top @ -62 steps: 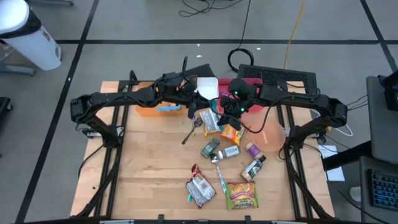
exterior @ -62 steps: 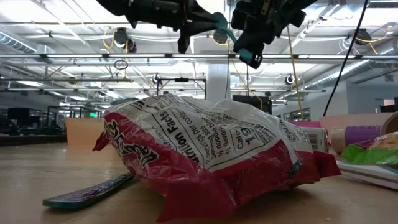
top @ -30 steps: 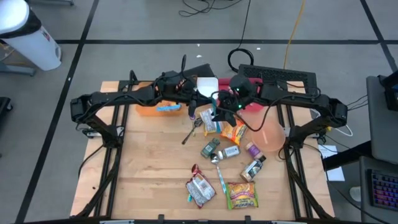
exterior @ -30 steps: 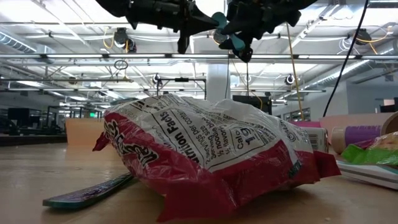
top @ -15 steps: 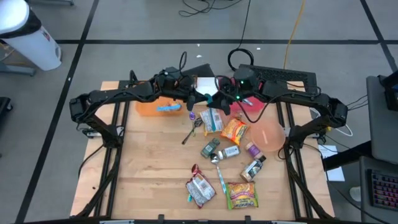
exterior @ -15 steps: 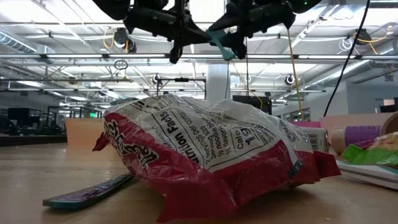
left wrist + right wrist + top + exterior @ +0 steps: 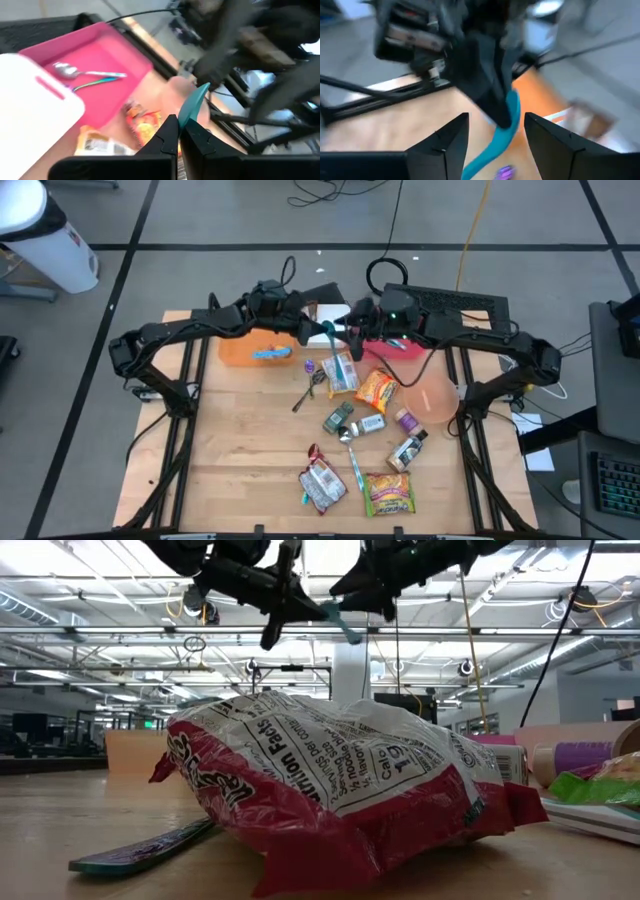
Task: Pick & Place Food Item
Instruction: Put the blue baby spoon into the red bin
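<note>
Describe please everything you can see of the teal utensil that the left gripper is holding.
The teal utensil is a slim, curved piece that looks like plastic; which kind of utensil it is cannot be told. The left gripper is shut on one end, holding it in the air above the table's far middle, near the pink tray. Its free end hangs down past the open fingers of the right gripper, which do not grip it.

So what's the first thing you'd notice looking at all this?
The two dark arms meet above the table's far edge, the left gripper shut on a teal plastic utensil while the right gripper stands open beside it. Close to the low camera lies a crinkly red-and-white snack bag.
</note>
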Controlling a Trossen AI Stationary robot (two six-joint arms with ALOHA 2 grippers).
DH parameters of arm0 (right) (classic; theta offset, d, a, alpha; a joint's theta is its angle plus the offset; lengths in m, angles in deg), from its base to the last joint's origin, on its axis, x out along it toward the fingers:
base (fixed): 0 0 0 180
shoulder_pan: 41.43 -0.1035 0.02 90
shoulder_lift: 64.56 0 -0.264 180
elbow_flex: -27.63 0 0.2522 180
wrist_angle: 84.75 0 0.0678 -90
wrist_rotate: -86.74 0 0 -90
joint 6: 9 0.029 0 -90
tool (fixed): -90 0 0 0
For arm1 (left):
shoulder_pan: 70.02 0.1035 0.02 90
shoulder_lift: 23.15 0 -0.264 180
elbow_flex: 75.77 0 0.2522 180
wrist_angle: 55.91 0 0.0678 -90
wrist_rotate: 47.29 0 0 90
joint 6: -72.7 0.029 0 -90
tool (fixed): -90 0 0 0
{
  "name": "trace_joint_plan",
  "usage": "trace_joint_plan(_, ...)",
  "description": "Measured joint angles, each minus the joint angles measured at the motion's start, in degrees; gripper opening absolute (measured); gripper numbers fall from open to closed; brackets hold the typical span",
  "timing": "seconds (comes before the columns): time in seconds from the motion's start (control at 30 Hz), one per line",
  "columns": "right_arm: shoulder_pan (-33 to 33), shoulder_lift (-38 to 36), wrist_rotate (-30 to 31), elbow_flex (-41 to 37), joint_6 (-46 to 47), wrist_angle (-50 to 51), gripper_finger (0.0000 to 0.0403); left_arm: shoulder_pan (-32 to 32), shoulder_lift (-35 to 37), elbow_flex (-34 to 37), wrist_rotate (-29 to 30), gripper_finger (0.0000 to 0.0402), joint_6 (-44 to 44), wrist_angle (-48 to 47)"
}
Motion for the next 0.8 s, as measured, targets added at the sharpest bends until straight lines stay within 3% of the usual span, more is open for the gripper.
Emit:
trace_joint_plan(0.23, -8.6, -1.0, 22.4, 0.1, -11.8, -0.2, 0.0183, 1.7, 0.0, 0.0, 6.1, 0.0004, -6.8, -0.7)
trace_joint_plan(0.43, -14.3, -1.0, 39.2, 0.1, -12.6, 0.0, 0.0183, 2.3, 0.0, 0.0, 9.8, 0.0005, -13.7, 1.6)
trace_joint_plan(0.6, -18.3, -1.0, 48.7, 0.1, -12.7, 0.5, 0.0183, 1.8, 0.0, 0.0, 13.6, 0.0007, -19.0, 4.1)
trace_joint_plan(0.8, -21.3, 1.4, 53.8, 0.1, -11.3, 2.7, 0.0183, 0.0, 0.0, 0.0, 16.9, 0.0006, -22.1, 8.9)
